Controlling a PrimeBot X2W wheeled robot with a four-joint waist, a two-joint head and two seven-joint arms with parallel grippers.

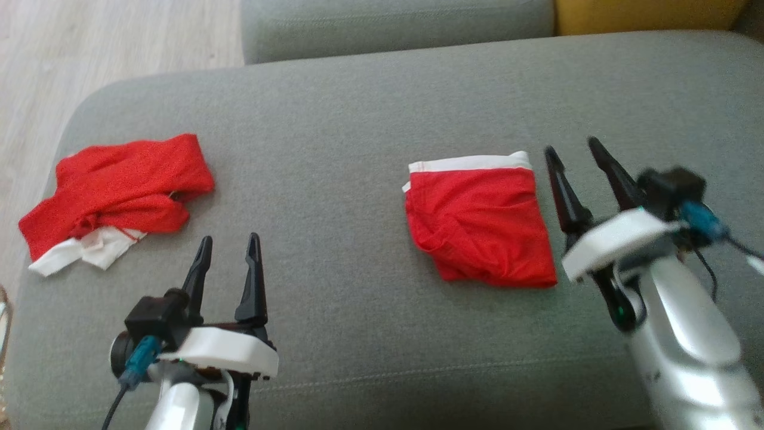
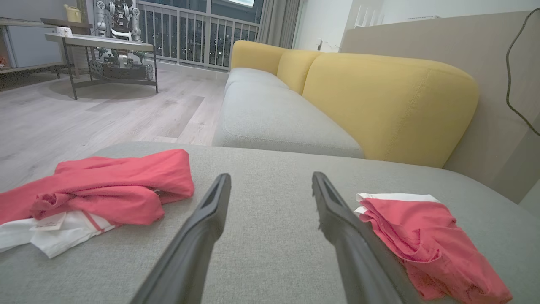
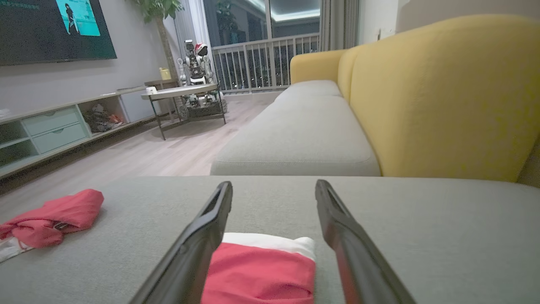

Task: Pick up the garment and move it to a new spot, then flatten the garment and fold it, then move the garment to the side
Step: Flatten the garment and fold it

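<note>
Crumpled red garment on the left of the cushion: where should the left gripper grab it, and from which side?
Probably the raised red bunch of the crumpled garment, at the edge nearest the open left gripper. Come down from above on that side. The cloth stands up in folds there, which gives the fingers something to pinch, while the white waistband lies flatter at the near left edge.

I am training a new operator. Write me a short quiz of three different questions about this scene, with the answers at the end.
1. True or false: the left gripper holds the crumpled red garment.
2. Which garment lies nearer the right gripper: A) the crumpled one, or B) the folded red garment?
3. What colour is the waistband of the folded garment?

Key: 1. False; its jaws are open and empty. 2. B. 3. White.
</note>
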